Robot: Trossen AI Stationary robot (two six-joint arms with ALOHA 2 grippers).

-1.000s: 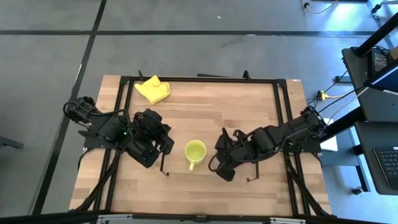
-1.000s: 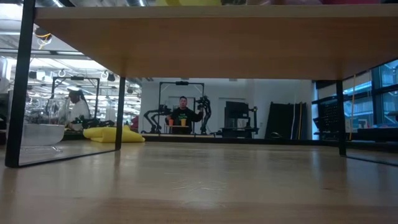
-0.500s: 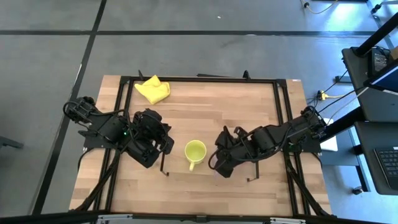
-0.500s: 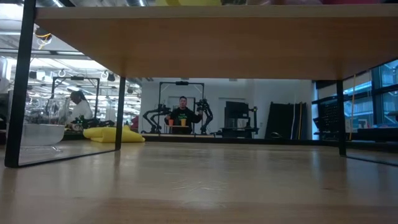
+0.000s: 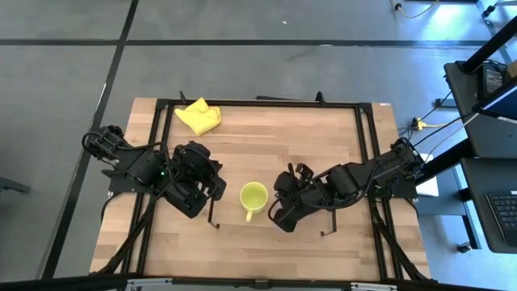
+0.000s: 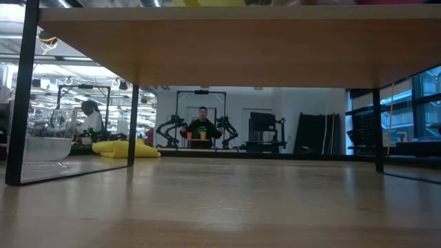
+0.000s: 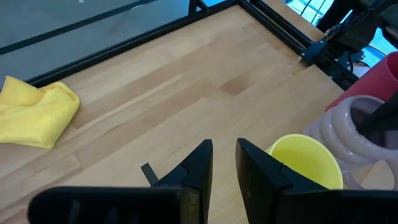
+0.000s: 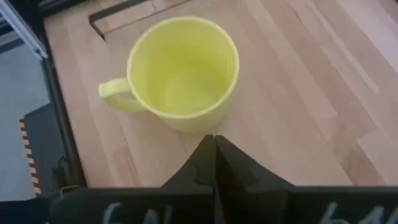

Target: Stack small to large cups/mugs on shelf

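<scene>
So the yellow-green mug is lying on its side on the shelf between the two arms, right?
Not quite. The yellow-green mug stands upright, mouth up, on the shelf between the two arms. The high view shows its round open rim from above, and the right wrist view looks down into it.

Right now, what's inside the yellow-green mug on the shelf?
Nothing shows inside the yellow-green mug: from above its inner wall and bottom are bare, and it stands upright on the shelf. The shut right gripper hovers off to its side, outside it.
</scene>
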